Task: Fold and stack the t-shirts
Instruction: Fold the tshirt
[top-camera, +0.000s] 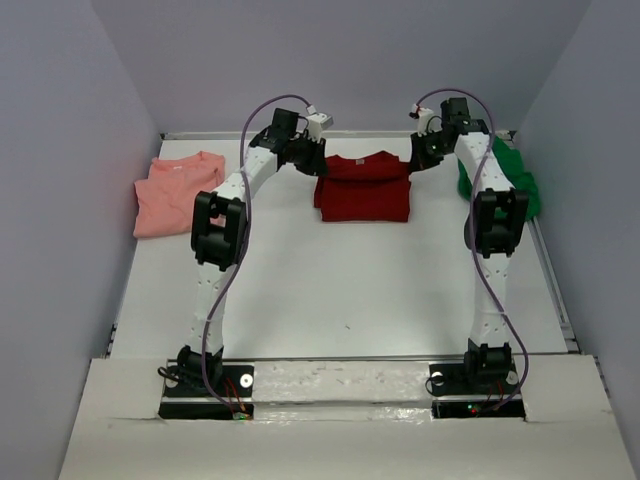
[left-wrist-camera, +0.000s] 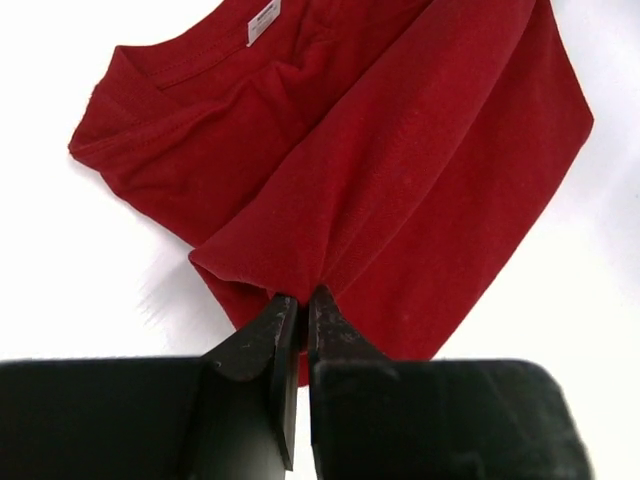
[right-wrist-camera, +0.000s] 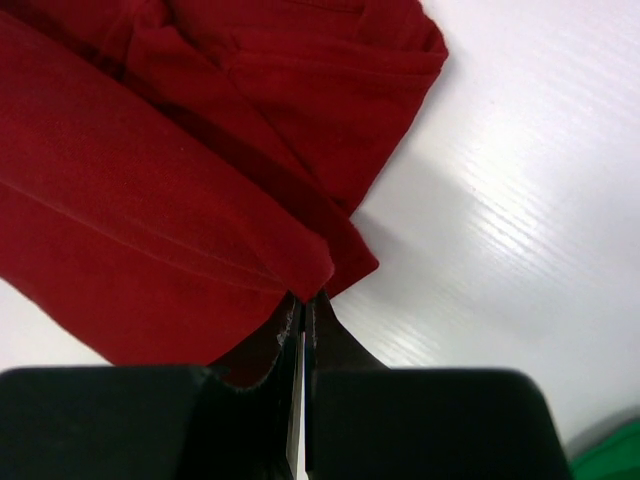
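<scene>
Holds the dark red short-sleeved cloth t-shirt by two edges: left pincer shut tight on a fold at its tips, right pincer shut tight on another fold. Three shirts in all: the red one between the pincers, one salmon pink cloth t-shirt well left of the left pincer, one bright green cloth t-shirt just right of the right pincer.

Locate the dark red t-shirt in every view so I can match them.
Top external: dark red t-shirt at far centre of white table.
Left wrist: dark red t-shirt upper middle, pinched by left gripper.
Right wrist: dark red t-shirt upper left, pinched by right gripper.
Shared landmark: white table.
</scene>
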